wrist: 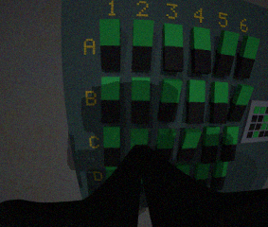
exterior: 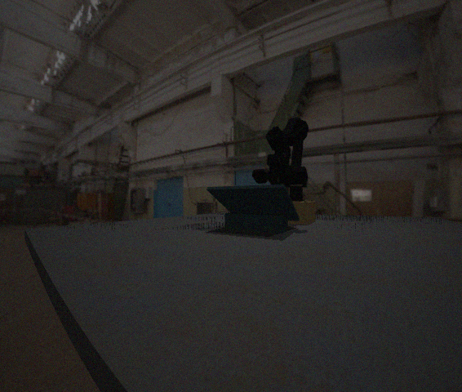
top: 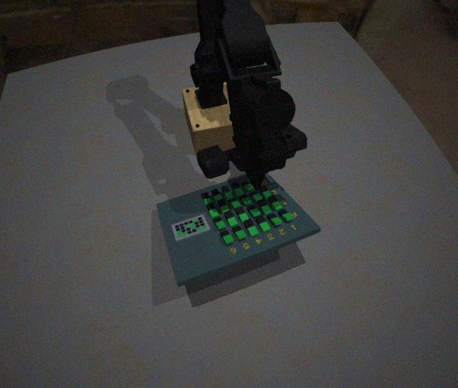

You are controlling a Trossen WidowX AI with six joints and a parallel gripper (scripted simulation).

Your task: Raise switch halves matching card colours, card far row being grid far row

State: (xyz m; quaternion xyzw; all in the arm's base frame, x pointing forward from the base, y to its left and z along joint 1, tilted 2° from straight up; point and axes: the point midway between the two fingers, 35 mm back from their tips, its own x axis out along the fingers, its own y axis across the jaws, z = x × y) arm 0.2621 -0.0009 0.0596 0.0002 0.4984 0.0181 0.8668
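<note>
Teal panel (top: 204, 255) tilted, switches' (wrist: 143, 41) long axes fore-aft; fingers clenched empty over row D.

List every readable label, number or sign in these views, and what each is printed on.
"1 2 3 4 5 6": yellow column numbers on the teal switch panel, along its far edge.
"A", "B", "C", "D": yellow row letters down the panel's side; "D" partly hidden by the shut black gripper.
Small grey pattern card: coloured squares only, no text.
</note>
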